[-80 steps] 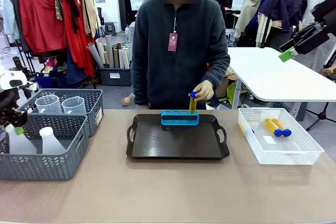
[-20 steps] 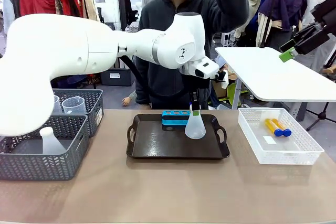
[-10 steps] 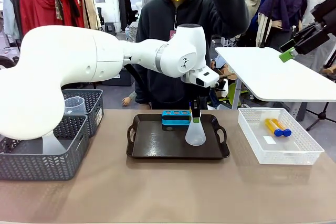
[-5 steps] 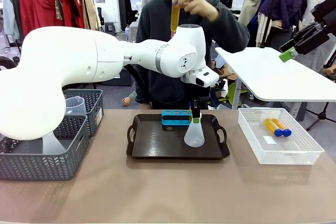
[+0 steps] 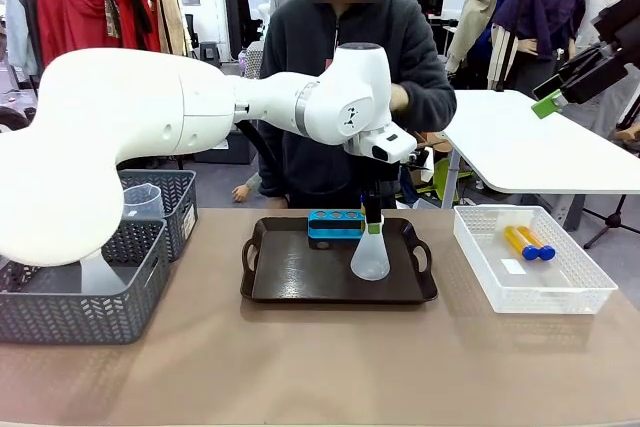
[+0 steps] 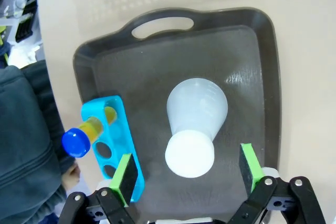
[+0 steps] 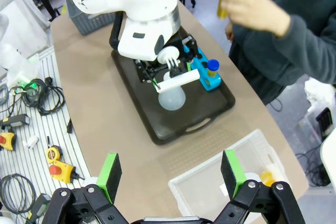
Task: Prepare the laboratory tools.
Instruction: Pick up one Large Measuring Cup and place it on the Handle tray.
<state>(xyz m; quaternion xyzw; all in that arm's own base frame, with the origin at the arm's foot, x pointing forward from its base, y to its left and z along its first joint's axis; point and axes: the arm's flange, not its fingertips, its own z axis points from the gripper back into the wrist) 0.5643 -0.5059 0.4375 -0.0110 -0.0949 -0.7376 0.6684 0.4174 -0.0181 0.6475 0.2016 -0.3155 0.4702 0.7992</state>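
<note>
Spread wide, my left end effector (image 6: 188,174) hangs straight over the conical flask (image 6: 197,114), with a green pad on either side of its mouth and a gap on both sides. The flask is translucent white plastic with a broad base and a narrow neck. It stands upright on the dark tray (image 6: 252,40), right of the tray's middle in the front view. The tray is smooth and glossy, with a raised rim and a cut-out handle at each end.

At 9 o'clock from the flask in my wrist view sits the blue rack (image 6: 123,124), a bar with round holes. It is close to my pad on that side but apart from it. One amber tube (image 6: 92,129) with a blue cap stands in an end hole.

On the tabletop (image 5: 320,367), at 3 o'clock from the tray, a white slotted bin (image 5: 590,297) holds two more tubes (image 5: 528,242) lying flat. At 9 o'clock, the near grey basket (image 5: 80,322) holds a second flask (image 5: 95,272), and the far grey basket (image 5: 185,192) holds two clear beakers (image 5: 145,199).

At 12 o'clock, behind the tray, a person's hand (image 7: 252,6) holds what looks like another amber tube, too blurred to be sure. My right end effector (image 7: 171,174) is also spread, with nothing between its pads, and looks down on the tabletop from above.
</note>
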